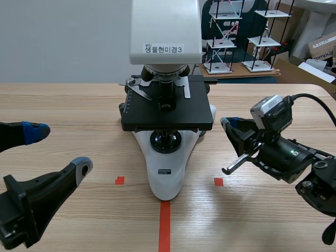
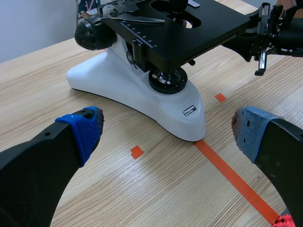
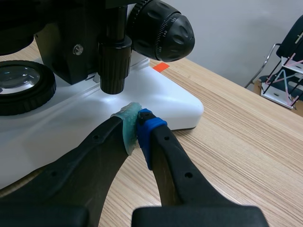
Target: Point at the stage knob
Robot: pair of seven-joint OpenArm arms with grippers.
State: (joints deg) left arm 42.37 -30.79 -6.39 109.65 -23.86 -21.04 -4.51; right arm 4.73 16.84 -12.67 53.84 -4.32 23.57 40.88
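A white microscope [image 1: 165,173] with a black stage [image 1: 167,107] stands mid-table. Its stage knob [image 3: 113,66], a black ribbed cylinder, hangs below the stage on the microscope's right side. My right gripper [image 3: 137,125] is shut on nothing, and its tips sit just short of and a little below that knob, over the white base [image 3: 165,101]. In the scene view the right gripper [image 1: 227,124] points at the stage's right edge. My left gripper [image 1: 58,149] stands open at the near left, well clear of the microscope [image 2: 142,92], nothing between its fingers.
The large black focus knob [image 3: 163,28] sits right behind the stage knob. The lens condenser ring [image 3: 21,82] lies beside my right fingers. Wire shelf models [image 1: 231,37] and cardboard boxes [image 1: 323,50] stand beyond the table's far right edge.
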